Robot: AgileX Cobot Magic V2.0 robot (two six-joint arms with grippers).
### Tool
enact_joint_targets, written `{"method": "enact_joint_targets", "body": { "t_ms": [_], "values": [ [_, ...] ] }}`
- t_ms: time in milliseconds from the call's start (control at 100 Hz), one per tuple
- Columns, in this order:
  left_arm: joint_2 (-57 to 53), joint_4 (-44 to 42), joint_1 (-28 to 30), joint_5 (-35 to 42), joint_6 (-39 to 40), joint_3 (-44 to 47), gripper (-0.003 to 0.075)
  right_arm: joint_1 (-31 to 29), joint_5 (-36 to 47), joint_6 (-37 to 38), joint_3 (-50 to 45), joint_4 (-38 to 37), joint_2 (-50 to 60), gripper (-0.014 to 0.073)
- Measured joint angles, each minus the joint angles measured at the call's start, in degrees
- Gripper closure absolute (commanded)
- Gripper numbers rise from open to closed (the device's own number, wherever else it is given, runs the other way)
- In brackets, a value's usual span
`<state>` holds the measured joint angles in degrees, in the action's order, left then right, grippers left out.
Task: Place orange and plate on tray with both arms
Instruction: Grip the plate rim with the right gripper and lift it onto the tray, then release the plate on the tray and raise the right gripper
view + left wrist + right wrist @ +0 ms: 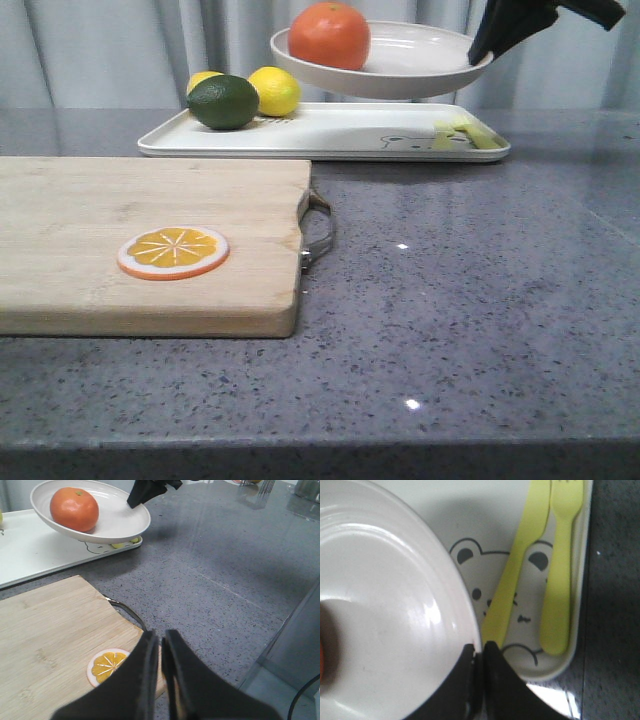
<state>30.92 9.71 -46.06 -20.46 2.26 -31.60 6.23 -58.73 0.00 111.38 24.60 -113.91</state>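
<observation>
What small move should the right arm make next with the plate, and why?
Probably lower it while shifting it left. The right gripper pinches the rim of the plate, which hangs tilted above the tray with the orange inside. I'd level it on the way, since the yellow knife and fork lie on the tray just beside the rim.

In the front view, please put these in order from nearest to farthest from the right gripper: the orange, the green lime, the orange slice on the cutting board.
Measured from the right gripper, which is clamped on the plate rim:
1. The orange, in the raised plate, at its left side.
2. The green lime, on the tray's left end.
3. The orange slice, on the cutting board, front left.
</observation>
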Motion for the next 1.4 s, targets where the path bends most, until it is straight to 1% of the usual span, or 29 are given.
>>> {"method": "enact_joint_targets", "body": {
  "t_ms": [210,370,510,840,910,960,970,980,1000,1030,1040,1050,1090,1100,1110,1200,1280,1400],
  "values": [
    [0.00,0.00,0.00,0.00,0.00,0.00,0.0714,0.23,-4.48,0.00,17.78,0.00,-12.54,0.0651],
    [0.00,0.00,0.00,0.00,0.00,0.00,0.0714,0.23,-5.78,0.35,26.82,0.00,-19.66,0.0651],
    [0.00,0.00,0.00,0.00,0.00,0.00,0.0714,0.23,-6.06,0.58,30.75,0.00,-23.89,0.0651],
    [0.00,-0.41,0.00,0.00,0.00,0.00,0.0714,0.75,-2.13,0.79,31.36,0.51,-26.32,0.0645],
    [0.00,-0.41,0.00,0.00,0.00,0.00,0.0714,0.84,-2.00,0.79,31.36,0.51,-26.32,0.0617],
    [0.00,-0.41,0.00,0.00,0.00,0.00,0.0714,0.84,-2.00,0.79,31.36,0.51,-26.32,0.0577],
    [0.00,-0.41,0.00,0.00,0.00,0.00,0.0714,0.84,-2.00,0.79,31.36,0.51,-26.32,0.0555],
    [0.00,-0.41,0.00,0.00,0.00,0.00,0.0714,0.84,-2.00,0.79,31.36,0.51,-26.32,0.0555],
    [0.00,-0.41,0.00,0.00,0.00,0.00,0.0714,0.84,-2.00,0.79,31.36,0.51,-26.32,0.0522],
    [0.00,-0.41,0.00,0.00,0.00,0.00,0.0714,0.84,-2.00,0.79,31.36,0.51,-26.32,0.0497],
    [0.00,-0.41,0.00,0.00,0.00,0.00,0.0714,0.84,-2.00,0.79,31.36,0.51,-26.32,0.0471],
    [0.00,-0.41,0.00,0.00,0.00,0.00,0.0714,0.84,-2.00,0.79,31.36,0.51,-26.32,0.0471],
    [0.00,-0.41,0.00,0.00,0.00,0.00,0.0713,0.84,-1.91,0.79,31.36,0.51,-26.32,0.0414],
    [0.00,-0.41,0.00,0.00,0.00,0.00,0.0714,0.84,-1.91,0.91,31.36,0.51,-26.32,0.0414],
    [0.00,-0.41,0.00,0.00,0.00,0.00,0.0713,0.84,-1.91,0.91,31.36,0.51,-26.32,0.0391],
    [0.00,-0.41,0.00,0.00,0.00,0.00,0.0714,0.84,-1.91,0.91,31.36,0.51,-26.32,0.0326],
    [0.00,-0.41,0.00,0.00,0.00,0.00,0.0714,0.84,-1.91,0.91,31.36,0.64,-26.32,0.0299],
    [0.00,-0.41,0.00,0.00,0.00,0.00,0.0714,0.84,-2.01,0.91,31.36,1.01,-26.32,0.0300]
  ]
}}
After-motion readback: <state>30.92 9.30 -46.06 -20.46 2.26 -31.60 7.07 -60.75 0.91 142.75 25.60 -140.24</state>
